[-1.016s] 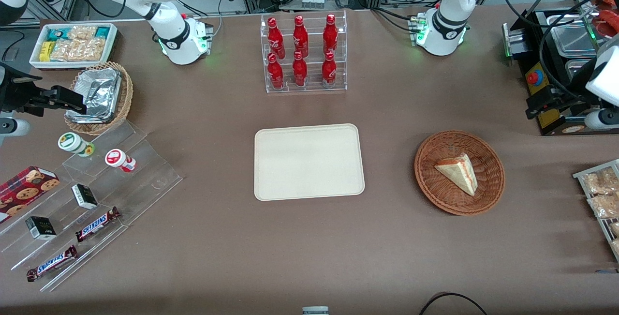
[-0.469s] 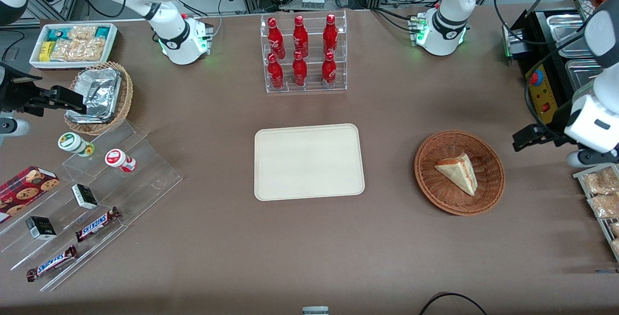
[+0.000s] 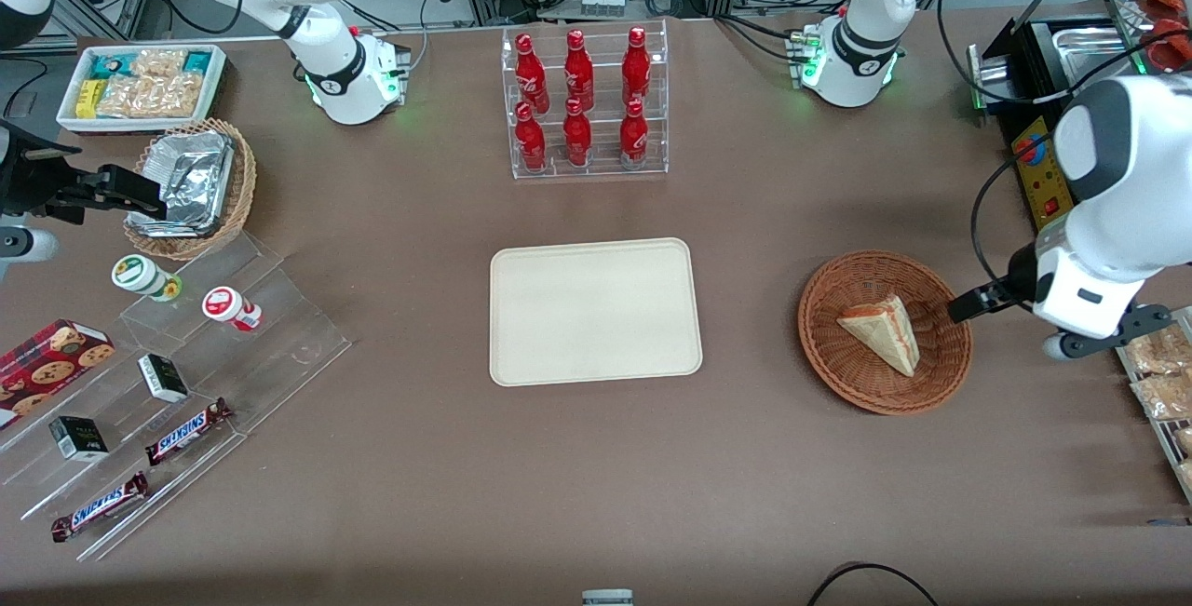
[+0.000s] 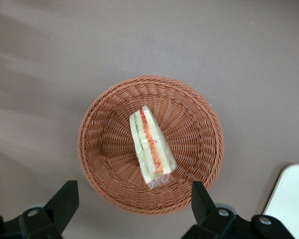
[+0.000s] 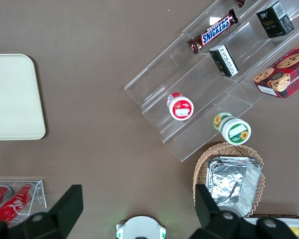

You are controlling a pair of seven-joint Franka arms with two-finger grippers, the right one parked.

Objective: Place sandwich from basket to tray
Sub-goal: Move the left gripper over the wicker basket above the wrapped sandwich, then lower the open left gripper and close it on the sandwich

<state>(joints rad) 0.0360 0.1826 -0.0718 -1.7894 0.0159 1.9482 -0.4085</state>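
Observation:
The sandwich (image 3: 880,331), a pale bread wedge with an orange-red and green stripe, lies in the round reddish-brown wicker basket (image 3: 829,366). The cream tray (image 3: 596,308) sits flat mid-table, toward the parked arm's end from the basket. My left gripper (image 3: 967,307) hovers at the basket's rim on the working arm's side. In the left wrist view the gripper (image 4: 133,205) is open wide and empty, its black fingers (image 4: 65,199) spread above the basket's edge (image 4: 104,164), with the sandwich (image 4: 150,147) a little ahead of them. A corner of the tray (image 4: 295,199) shows too.
A clear rack of red bottles (image 3: 582,103) stands farther from the camera than the tray. A black box with metal pans (image 3: 1048,150) and a tray of snack packets (image 3: 1159,373) flank the working arm. A clear stepped shelf with snacks (image 3: 168,373) lies toward the parked arm's end.
My left arm has swung from beside the black box toward the camera and the basket. The gripper now hangs at the basket's rim. The sandwich, basket and tray have not moved.

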